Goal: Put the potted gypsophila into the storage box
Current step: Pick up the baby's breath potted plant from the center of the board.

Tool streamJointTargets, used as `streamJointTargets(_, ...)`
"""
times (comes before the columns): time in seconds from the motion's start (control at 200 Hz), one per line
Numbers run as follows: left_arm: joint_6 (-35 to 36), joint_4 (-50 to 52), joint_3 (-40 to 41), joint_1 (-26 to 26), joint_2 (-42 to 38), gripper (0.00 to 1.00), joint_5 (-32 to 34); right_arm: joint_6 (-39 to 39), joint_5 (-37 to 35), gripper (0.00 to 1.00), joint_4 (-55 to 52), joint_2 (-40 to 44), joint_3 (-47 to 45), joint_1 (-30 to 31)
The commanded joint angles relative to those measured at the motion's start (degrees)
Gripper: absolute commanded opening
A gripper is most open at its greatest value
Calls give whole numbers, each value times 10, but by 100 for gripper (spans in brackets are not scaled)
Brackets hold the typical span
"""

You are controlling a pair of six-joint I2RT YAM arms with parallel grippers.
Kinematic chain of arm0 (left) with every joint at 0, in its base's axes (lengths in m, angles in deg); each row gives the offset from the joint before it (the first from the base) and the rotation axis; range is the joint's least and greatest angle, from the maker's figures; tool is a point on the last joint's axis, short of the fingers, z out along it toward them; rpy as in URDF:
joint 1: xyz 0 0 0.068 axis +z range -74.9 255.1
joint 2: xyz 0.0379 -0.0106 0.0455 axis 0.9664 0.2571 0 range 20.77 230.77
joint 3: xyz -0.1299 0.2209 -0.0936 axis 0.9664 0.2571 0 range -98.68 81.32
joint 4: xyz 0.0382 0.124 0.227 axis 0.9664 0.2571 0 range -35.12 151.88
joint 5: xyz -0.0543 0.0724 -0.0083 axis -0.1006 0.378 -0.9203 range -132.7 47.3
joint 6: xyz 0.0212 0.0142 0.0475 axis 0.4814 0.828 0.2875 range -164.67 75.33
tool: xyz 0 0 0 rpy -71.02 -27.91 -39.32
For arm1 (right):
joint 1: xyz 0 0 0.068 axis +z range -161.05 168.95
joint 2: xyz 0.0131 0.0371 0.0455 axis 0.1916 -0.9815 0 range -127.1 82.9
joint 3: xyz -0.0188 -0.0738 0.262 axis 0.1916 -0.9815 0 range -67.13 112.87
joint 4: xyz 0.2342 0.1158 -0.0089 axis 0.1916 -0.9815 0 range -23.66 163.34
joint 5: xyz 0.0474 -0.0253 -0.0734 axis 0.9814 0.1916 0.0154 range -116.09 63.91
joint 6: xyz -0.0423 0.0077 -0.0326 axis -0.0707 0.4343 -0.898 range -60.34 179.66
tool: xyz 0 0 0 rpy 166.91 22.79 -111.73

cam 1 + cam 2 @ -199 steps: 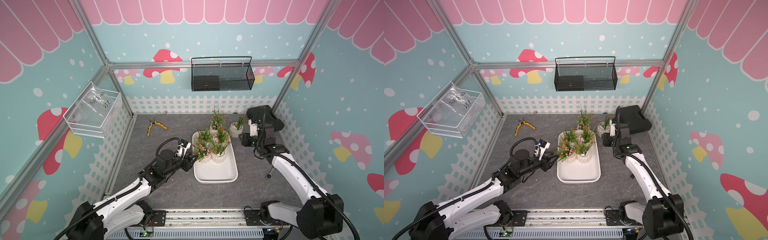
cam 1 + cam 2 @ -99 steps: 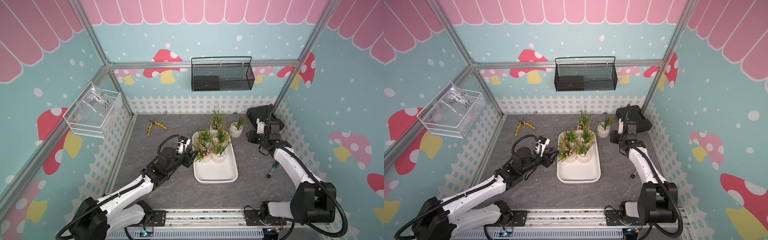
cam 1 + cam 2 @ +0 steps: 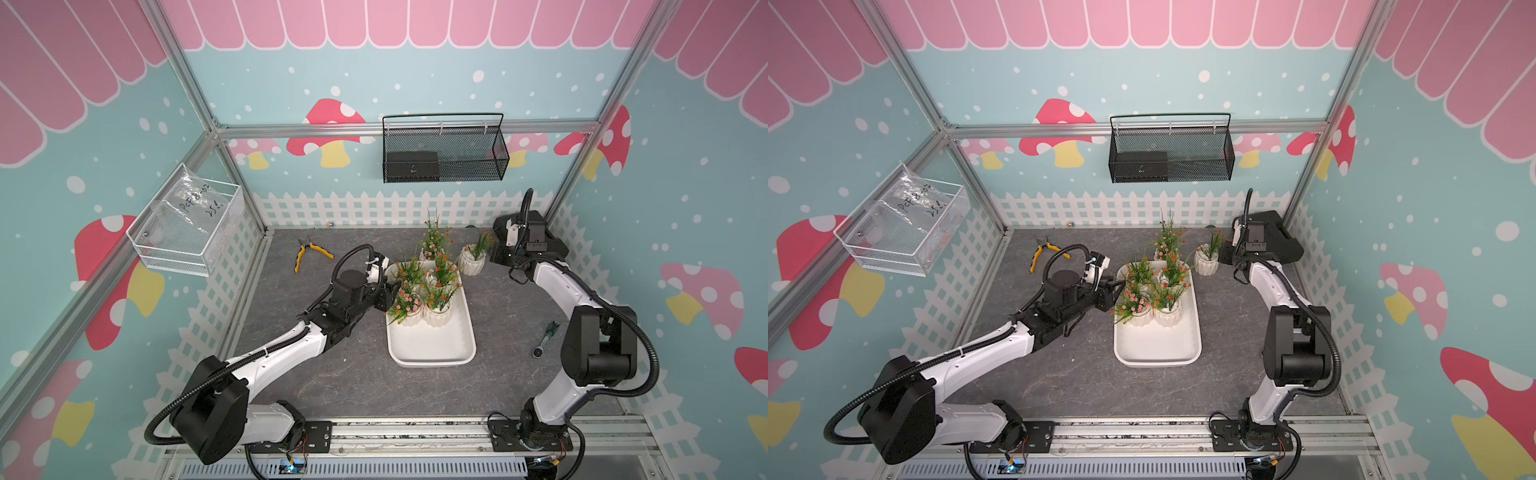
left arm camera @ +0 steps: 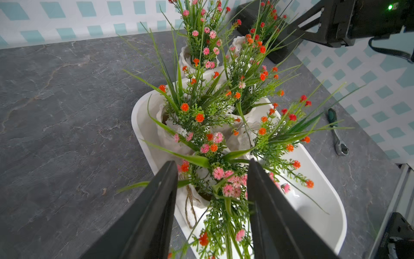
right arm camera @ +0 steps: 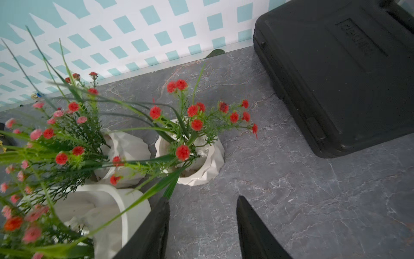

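Left wrist view: the left gripper (image 4: 210, 164) stands part-open, its two fingers straddling the sprigs of the nearest potted gypsophila (image 4: 187, 208). Four of the six stand in the storage box (image 3: 432, 349). Two stand on the table (image 3: 332, 374) just beyond it. The right gripper (image 5: 201, 198) is open and empty beside those two.

Four potted gypsophila (image 3: 437, 316) stand in the far half of the storage box (image 3: 432, 353); two more stand on the desk (image 3: 353, 386) just behind it
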Motion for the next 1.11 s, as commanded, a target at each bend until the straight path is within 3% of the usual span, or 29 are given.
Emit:
streamJointTargets(0.0,19,-17,-30,11,21,51,-23,0,16,50,-13,-40,37,-3)
streamJointTargets(0.205,20,-31,-54,27,58,51,-44,6,26,43,-26,-92,92,-4)
streamJointTargets(0.59,10,-51,-76,43,97,51,-80,13,37,40,-32,-180,141,-4)
streamJointTargets(0.806,8,-55,-84,44,111,51,-87,14,36,33,-32,-206,160,-4)
streamJointTargets(1.101,-5,-69,-94,48,130,51,-105,9,34,33,-34,-221,162,-4)
